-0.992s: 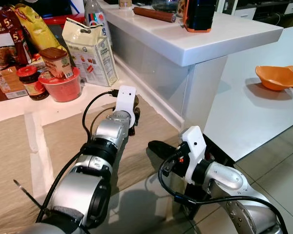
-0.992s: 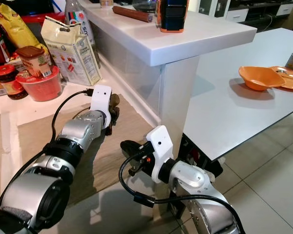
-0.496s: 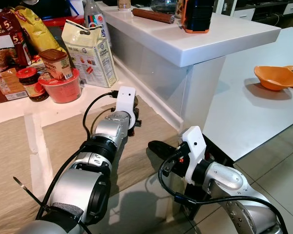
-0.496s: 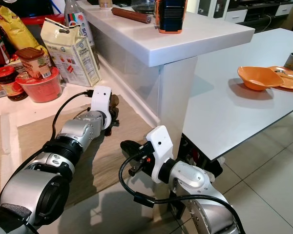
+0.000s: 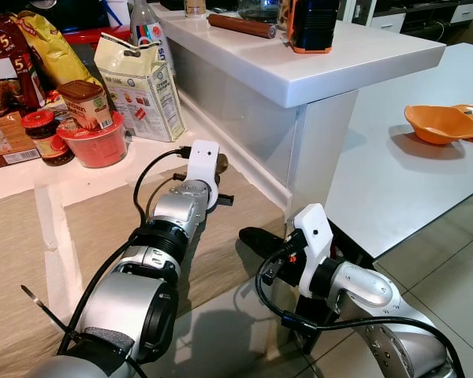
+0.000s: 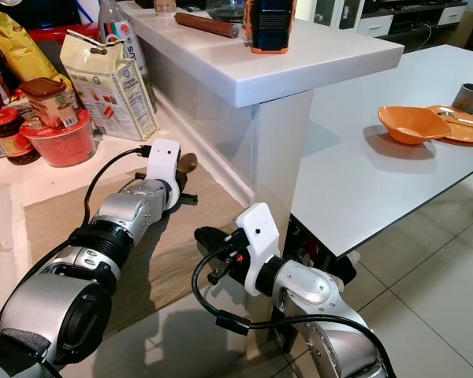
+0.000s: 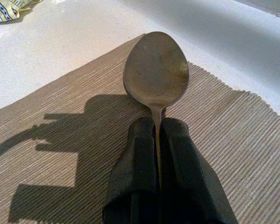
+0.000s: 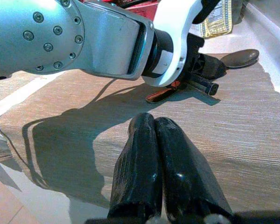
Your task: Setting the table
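Here the left gripper (image 7: pixel 157 140) pinches a spoon (image 7: pixel 156 70) by its thin handle, bowl just above the woven mat (image 7: pixel 74 130) near its far edge. That narrow grip could let it twist or slip. The right gripper (image 8: pixel 154 140) hovers, fingers closed and empty.

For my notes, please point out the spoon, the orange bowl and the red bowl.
spoon (image 7: pixel 156 70), left wrist view, on its bowl.
orange bowl (image 6: pixel 412 124), right eye view, on its inside.
red bowl (image 5: pixel 99 146), left eye view, on its outer wall.
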Available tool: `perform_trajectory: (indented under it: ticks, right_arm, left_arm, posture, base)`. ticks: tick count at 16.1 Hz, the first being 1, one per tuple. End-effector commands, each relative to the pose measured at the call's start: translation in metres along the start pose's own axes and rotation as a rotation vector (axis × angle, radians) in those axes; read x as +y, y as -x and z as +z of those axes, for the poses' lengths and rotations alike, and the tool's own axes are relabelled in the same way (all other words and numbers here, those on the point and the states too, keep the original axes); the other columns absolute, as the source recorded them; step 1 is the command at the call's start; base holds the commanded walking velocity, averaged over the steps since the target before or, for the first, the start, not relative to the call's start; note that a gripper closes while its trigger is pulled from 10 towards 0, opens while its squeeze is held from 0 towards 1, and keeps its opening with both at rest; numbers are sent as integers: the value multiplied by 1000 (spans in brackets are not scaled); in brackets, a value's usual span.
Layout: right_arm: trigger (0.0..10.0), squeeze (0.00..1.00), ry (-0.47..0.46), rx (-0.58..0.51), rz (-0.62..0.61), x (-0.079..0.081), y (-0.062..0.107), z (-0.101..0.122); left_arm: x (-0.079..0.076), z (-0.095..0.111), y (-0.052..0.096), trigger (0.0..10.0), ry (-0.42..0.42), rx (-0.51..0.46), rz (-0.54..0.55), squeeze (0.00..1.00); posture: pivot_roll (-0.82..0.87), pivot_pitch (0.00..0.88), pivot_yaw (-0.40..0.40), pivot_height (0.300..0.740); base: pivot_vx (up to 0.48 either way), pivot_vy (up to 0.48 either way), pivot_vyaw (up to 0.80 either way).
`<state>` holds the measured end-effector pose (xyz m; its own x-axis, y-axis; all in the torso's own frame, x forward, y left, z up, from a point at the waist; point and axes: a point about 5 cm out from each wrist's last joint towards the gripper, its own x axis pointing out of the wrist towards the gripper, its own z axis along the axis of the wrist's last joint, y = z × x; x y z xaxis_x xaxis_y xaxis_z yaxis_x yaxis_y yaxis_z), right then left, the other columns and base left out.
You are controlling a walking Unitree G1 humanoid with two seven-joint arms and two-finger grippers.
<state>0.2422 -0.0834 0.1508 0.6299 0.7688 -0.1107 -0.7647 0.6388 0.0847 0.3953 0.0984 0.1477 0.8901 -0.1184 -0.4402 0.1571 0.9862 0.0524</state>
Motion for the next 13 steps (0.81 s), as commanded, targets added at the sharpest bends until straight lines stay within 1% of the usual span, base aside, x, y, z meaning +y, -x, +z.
perform_trajectory:
  ticks: [1, 5, 6, 8, 9, 11, 13]
  right_arm:
    - [10000, 0, 5, -4, -13, 0, 1, 1]
    - [10000, 0, 5, -4, -13, 0, 1, 1]
    - [10000, 0, -2, -2, -15, 1, 2, 1]
    - [10000, 0, -4, 0, -15, 1, 3, 0]
    - [10000, 0, -4, 0, -14, 0, 2, 0]
    - [10000, 0, -4, 0, -13, 0, 1, 0]
    - [10000, 0, -4, 1, -12, -1, 1, 0]
  left_arm:
    - [3, -30, -2, 0, -4, 129, 8, 0]
    - [3, -30, -2, 0, -4, 129, 8, 0]
    - [32, 4, 3, 0, -5, -61, 87, 0]
    - [51, 25, 11, 0, -9, -176, 156, 0]
    - [57, 30, 14, 0, -7, -204, 179, 0]
    - [61, 37, 18, 0, 2, -247, 181, 0]
    - [62, 47, 24, 0, 3, -326, 183, 0]
  posture:
    - [-92, 0, 60, 732]
    - [-92, 0, 60, 732]
    - [-83, 1, 60, 732]
    - [-79, 0, 57, 732]
    - [-75, 0, 54, 732]
    - [-74, 0, 53, 732]
    - [-71, 0, 49, 732]
  base:
    - [0, 0, 0]
    - [0, 0, 0]
    - [0, 0, 0]
    - [0, 0, 0]
    - [0, 0, 0]
    - [0, 0, 0]
    - [0, 0, 0]
